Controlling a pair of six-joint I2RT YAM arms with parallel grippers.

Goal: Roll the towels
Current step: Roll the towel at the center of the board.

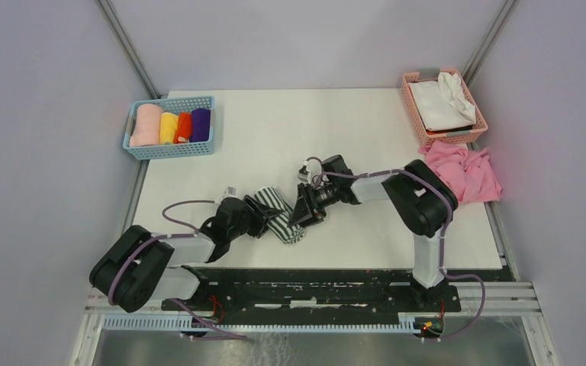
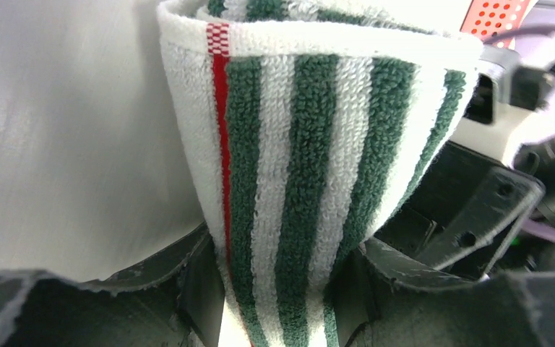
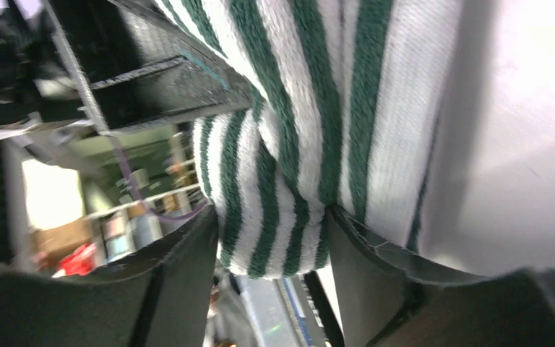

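1. Your left tool [image 2: 278, 275] is clamped on one end of the dark-green-and-white striped terry towel [image 1: 278, 219]; the cloth pinches narrow between its fingers;
2. your right tool [image 3: 274, 246] grips the towel's other end, cloth filling its gap;
3. the rolled towel spans between both tools, over the front part of the white tabletop [image 1: 351, 114];
4. a deep-purple cloth roll [image 1: 200, 124] stands in the blue basket [image 1: 169, 149].

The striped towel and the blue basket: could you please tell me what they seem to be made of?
Striped towel: looped terry cloth, probably cotton, with a matte, fuzzy pile showing. Blue basket: likely rigid moulded plastic, judging by its even lattice wall.
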